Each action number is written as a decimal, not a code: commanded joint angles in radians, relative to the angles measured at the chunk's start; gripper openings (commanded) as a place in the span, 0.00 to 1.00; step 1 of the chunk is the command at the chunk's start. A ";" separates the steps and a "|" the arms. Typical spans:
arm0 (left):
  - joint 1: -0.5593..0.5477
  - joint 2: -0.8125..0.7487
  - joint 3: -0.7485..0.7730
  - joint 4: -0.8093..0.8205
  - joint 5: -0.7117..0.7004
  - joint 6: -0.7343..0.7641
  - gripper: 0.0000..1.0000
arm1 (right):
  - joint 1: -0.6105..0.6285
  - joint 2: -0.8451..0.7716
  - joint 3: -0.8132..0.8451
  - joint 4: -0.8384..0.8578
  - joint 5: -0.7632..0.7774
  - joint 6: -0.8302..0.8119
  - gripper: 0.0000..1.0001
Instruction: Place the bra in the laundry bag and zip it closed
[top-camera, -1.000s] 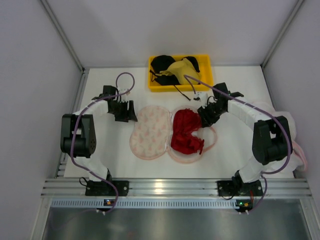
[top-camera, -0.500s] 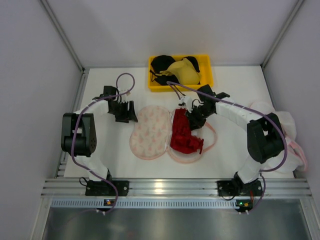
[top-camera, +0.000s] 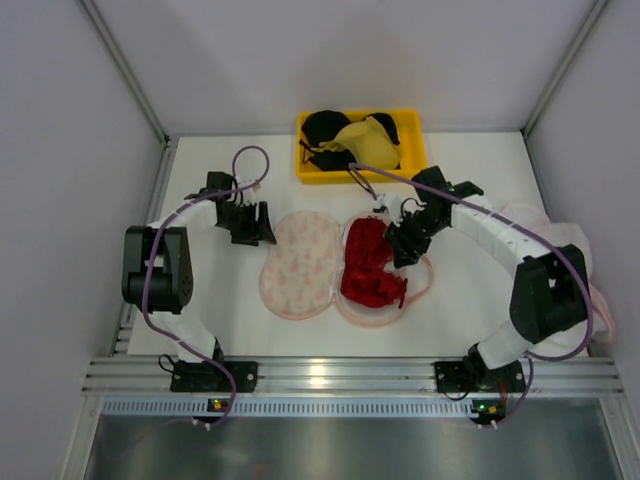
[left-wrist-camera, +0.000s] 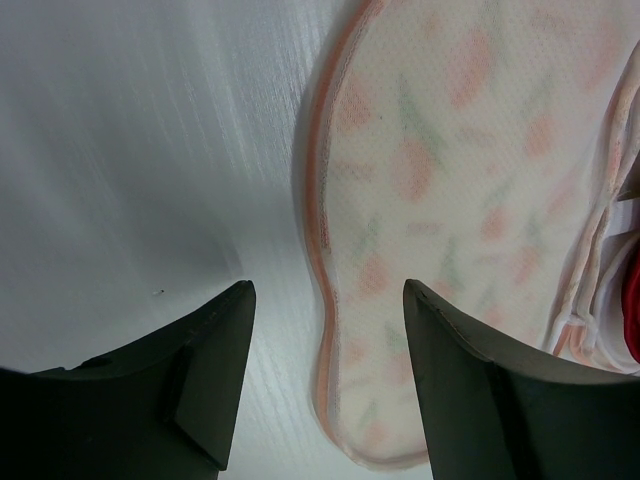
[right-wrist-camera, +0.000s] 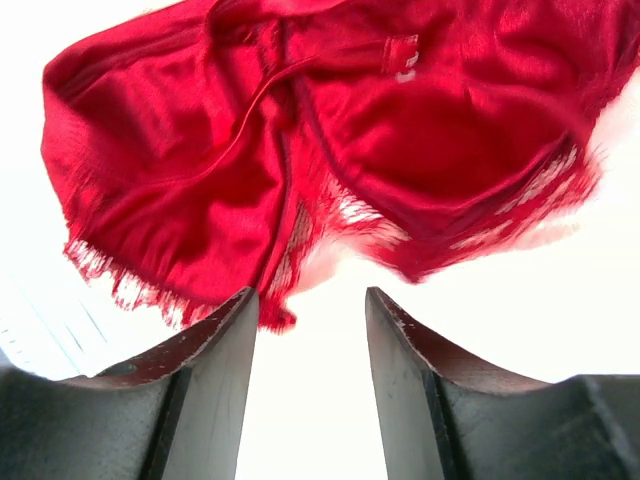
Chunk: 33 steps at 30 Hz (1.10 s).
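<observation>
Laundry bag (top-camera: 298, 262) lies spread open like a clamshell on the table (top-camera: 455, 322), its printed lid half flopped out to the left. And there's the bra (top-camera: 368, 265), bunched on the right half inside the pink rim. So it's in the bag's footprint, but nothing is folded over or zipped yet.

Right gripper (right-wrist-camera: 310, 295) hovers at the bra's right-hand edge, jaws parted, holding nothing. Its wrist view shows red lace just ahead of the tips. Whether they touch the fabric, I can't quite say from overhead. It looks placed to tuck stray cloth inward so the lid closes cleanly.

Left gripper (left-wrist-camera: 327, 290) is spread wide and empty too, sitting at the lid half's outer edge with the pink trim running between its fingers. That's well set to pinch the rim and flip it across.

Behind them, the yellow bin (top-camera: 320, 179) holds the spare bras, out of play.
</observation>
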 joint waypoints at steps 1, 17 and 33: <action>0.003 -0.004 0.039 0.007 0.024 0.001 0.67 | -0.016 -0.125 -0.022 -0.093 -0.055 -0.082 0.49; 0.003 0.000 0.036 0.006 0.027 0.001 0.67 | 0.099 -0.069 -0.183 0.028 -0.001 -0.068 0.52; 0.003 -0.013 0.017 0.006 0.010 0.008 0.67 | 0.180 0.004 -0.033 0.114 -0.023 -0.037 0.00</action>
